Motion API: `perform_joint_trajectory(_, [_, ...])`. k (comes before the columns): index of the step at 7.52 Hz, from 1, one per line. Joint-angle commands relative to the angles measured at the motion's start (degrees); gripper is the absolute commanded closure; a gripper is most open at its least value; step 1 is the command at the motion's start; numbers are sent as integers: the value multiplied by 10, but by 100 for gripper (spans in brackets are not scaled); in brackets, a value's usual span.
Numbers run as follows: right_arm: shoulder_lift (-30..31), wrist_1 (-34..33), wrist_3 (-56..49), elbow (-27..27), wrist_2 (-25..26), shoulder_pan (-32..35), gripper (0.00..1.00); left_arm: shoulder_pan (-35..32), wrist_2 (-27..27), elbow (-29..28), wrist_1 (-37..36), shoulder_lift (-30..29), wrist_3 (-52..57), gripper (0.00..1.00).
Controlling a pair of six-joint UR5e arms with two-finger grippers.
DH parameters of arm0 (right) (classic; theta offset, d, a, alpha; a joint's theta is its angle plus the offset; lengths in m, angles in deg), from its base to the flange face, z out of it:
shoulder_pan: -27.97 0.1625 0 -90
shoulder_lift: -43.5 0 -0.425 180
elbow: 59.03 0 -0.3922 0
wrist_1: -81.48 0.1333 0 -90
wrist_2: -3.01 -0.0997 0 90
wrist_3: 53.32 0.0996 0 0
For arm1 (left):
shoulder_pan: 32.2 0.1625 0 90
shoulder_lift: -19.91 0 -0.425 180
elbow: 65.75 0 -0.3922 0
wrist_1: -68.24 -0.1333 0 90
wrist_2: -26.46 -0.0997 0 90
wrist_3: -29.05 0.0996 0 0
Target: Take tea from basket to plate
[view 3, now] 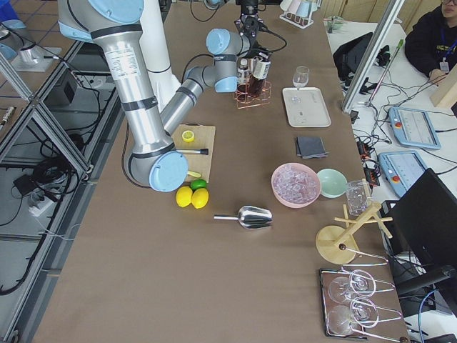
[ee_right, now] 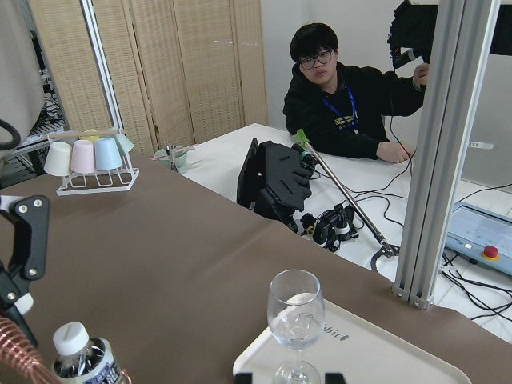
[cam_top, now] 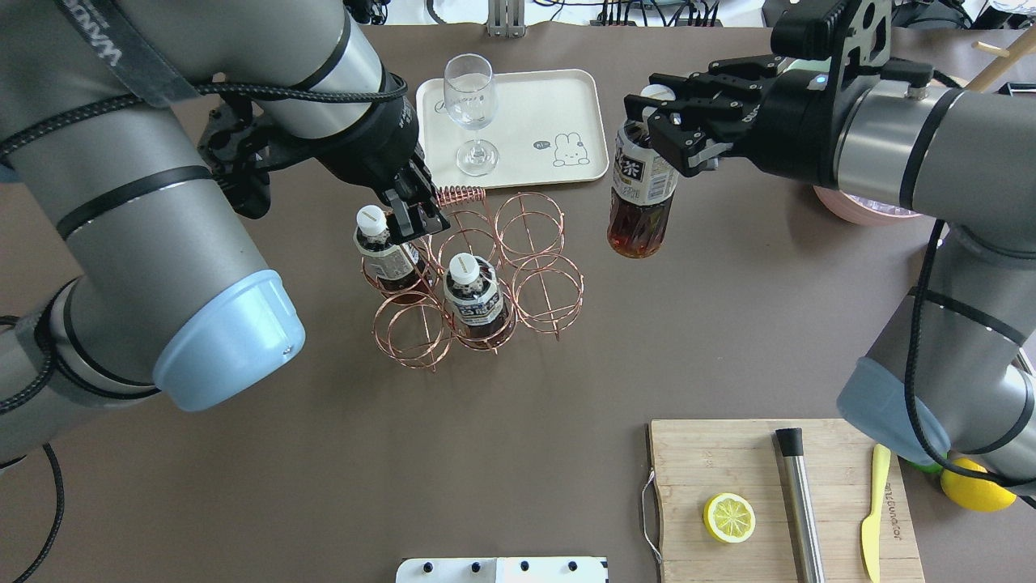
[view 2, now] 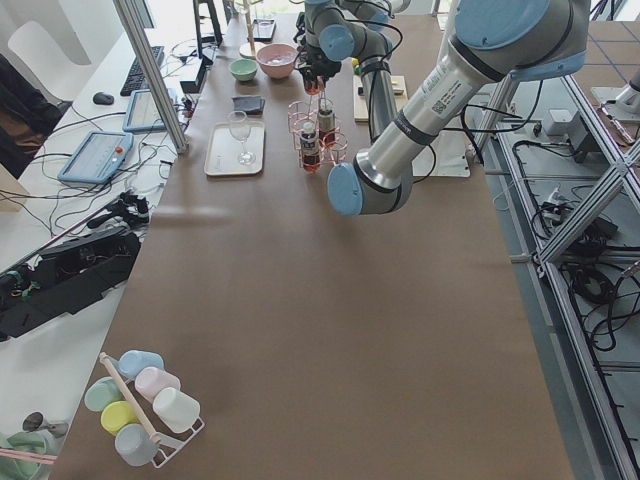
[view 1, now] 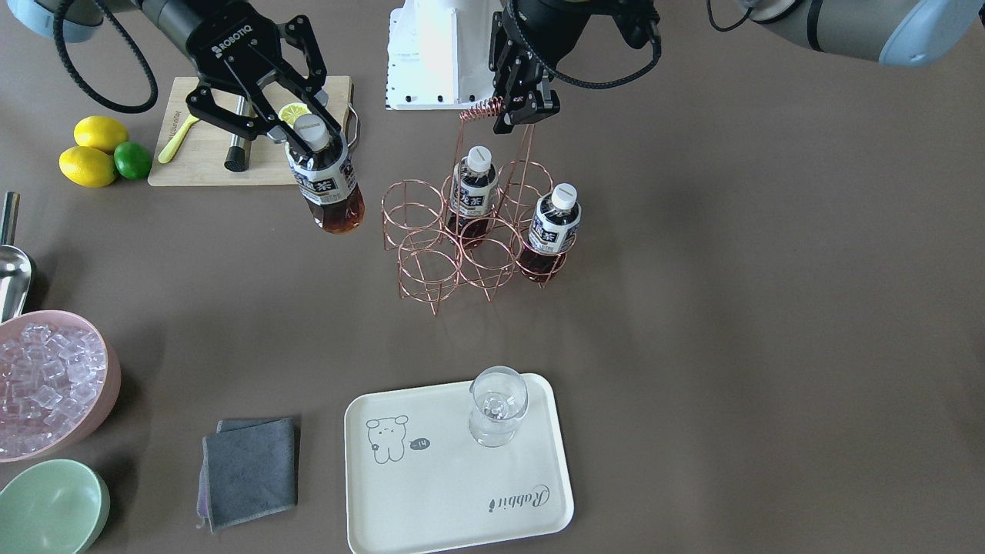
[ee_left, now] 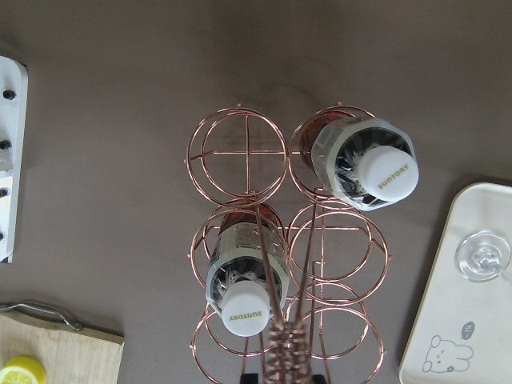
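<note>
While the small plastic bottle of dark reddish-brown tea (cam_top: 639,194) hangs cap-up off the table, it is outside the basket, to the robot's right of it and just off the near right corner of the plate.

- Right gripper (cam_top: 660,134): jaws pinch the tea at its neck and shoulder, just under the white screw cap. White-and-black label faces up to the overhead camera.
- Copper-wire six-ring basket (cam_top: 530,219): hangs from the left gripper, just over the brown table (cam_top: 518,405). Two look-alike bottles sit upright in it, one (cam_top: 387,259) in the far ring at the robot's left end, one (cam_top: 473,300) in the near middle ring. The other four rings hold nothing.
- Left gripper (cam_top: 417,212): jaws pressed onto the coiled handle (cam_top: 457,194) at the top of the basket.
- Cream-white rectangular plate with the rabbit drawing (cam_top: 558,105): lies beyond the basket, apart from it. A clear stemmed glass (cam_top: 469,113) stands upright near its left end.
- Near right of the table: wooden cutting board (cam_top: 728,461) with a lemon half (cam_top: 729,518), a steel rod with a black end (cam_top: 801,502) and a yellow plastic knife (cam_top: 872,510).
- Front view, lower left: pink bowl of ice cubes (view 1: 46,385), mint-green bowl (view 1: 50,508) and a folded grey cloth (view 1: 250,471).
</note>
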Motion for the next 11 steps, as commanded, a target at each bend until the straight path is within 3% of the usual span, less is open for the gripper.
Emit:
perform_joint_trajectory(1, [-22,-3,-1,-41,-48,64,100,-46,1,35,-115,-2,103,100])
perform_joint_trajectory(4, [-93,-1,4,-119,-46,73,100,-123,28,45,-206,24,270,100])
perform_joint_trajectory(6, [-143,2,7,-186,-39,83,100,-215,59,38,-212,93,397,100])
perform_joint_trajectory(7, [-166,30,7,-239,-19,83,100,-255,60,19,-212,123,469,100])
perform_joint_trajectory(9, [-202,171,24,-396,3,83,100,-318,62,-61,-210,140,622,100])
perform_joint_trajectory(11, [-228,248,24,-490,39,82,100,-352,63,-141,-195,152,723,100])
